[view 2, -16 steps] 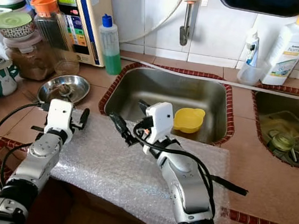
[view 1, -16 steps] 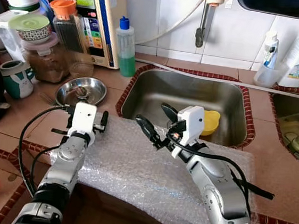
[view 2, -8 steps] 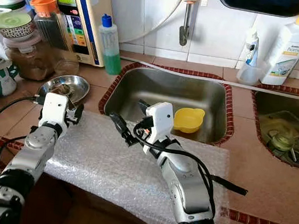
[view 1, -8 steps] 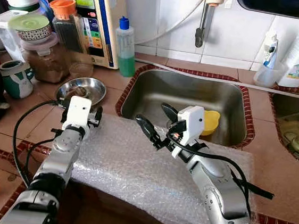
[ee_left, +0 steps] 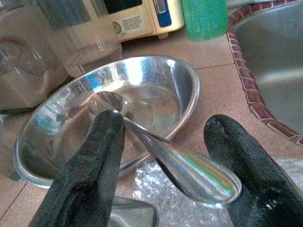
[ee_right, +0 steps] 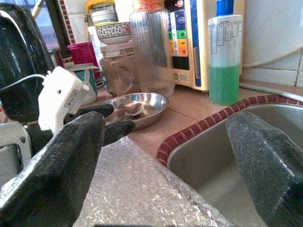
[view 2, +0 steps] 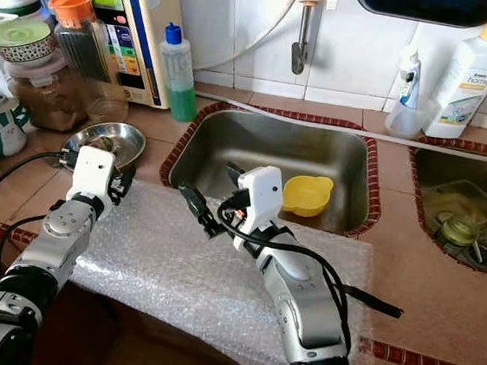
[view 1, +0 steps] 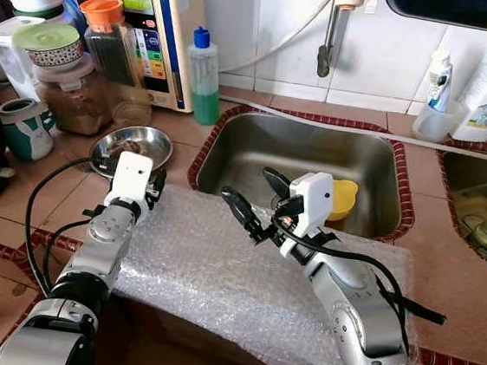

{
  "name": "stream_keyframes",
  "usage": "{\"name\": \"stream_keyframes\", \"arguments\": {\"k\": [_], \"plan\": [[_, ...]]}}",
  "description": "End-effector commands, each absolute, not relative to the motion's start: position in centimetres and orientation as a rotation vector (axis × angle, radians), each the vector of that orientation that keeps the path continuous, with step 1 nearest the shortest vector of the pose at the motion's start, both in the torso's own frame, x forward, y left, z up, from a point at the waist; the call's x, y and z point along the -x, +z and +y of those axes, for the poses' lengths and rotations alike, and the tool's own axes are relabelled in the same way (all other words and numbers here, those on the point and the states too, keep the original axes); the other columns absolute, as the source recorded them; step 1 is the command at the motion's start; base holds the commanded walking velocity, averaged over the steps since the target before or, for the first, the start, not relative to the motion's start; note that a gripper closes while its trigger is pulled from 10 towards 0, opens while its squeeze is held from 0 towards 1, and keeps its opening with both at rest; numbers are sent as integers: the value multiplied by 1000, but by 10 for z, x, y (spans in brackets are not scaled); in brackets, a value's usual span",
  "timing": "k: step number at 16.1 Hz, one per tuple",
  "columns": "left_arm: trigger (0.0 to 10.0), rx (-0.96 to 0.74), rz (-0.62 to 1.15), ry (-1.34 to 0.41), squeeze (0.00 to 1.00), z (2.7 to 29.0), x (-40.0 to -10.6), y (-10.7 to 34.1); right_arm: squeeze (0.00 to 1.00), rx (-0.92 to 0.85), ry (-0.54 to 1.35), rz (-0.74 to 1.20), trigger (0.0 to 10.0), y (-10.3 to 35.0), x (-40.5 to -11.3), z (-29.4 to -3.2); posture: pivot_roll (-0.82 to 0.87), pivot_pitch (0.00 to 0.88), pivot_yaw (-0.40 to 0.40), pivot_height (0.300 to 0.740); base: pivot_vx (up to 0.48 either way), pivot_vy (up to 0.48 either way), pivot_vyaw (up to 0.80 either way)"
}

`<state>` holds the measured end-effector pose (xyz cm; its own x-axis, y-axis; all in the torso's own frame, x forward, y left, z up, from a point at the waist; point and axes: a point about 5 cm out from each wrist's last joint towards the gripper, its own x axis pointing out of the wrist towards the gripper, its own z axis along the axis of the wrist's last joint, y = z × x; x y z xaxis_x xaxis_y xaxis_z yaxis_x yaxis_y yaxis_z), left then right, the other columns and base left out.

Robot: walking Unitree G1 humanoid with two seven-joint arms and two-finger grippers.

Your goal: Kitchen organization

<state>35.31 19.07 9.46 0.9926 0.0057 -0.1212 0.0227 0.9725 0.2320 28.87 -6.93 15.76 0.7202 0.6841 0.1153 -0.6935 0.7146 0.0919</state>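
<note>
We see the left pincer spread around a spoon's handle — the spoon lies in the steel bowl on the table. Our right pincer hangs spread over the bubble wrap — beside the sink.

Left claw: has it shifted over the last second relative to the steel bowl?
Yes. The left claw has moved forward across the bubble wrap to the steel bowl, its fingers now straddling the spoon handle at the rim.
</note>
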Motion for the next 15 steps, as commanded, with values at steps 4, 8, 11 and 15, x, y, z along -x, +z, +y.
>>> {"name": "stream_keyframes", "arguments": {"k": [4,8,11,15], "plan": [[0,-248,112,-16,0,197,-356,99,0,-161,908,-80,10000,165,-275,-61,-15,10,103,740,0,0,0],[0,-247,109,-20,0,197,-356,99,0,-168,923,-71,10000,164,-273,-60,-12,9,104,740,0,0,0],[0,-248,108,-20,0,198,-356,99,0,-163,923,-66,10000,163,-273,-60,-10,8,106,740,0,0,0],[0,-249,106,-15,0,198,-356,99,0,-142,928,-58,10000,161,-272,-58,-5,8,105,740,0,0,0]]}}
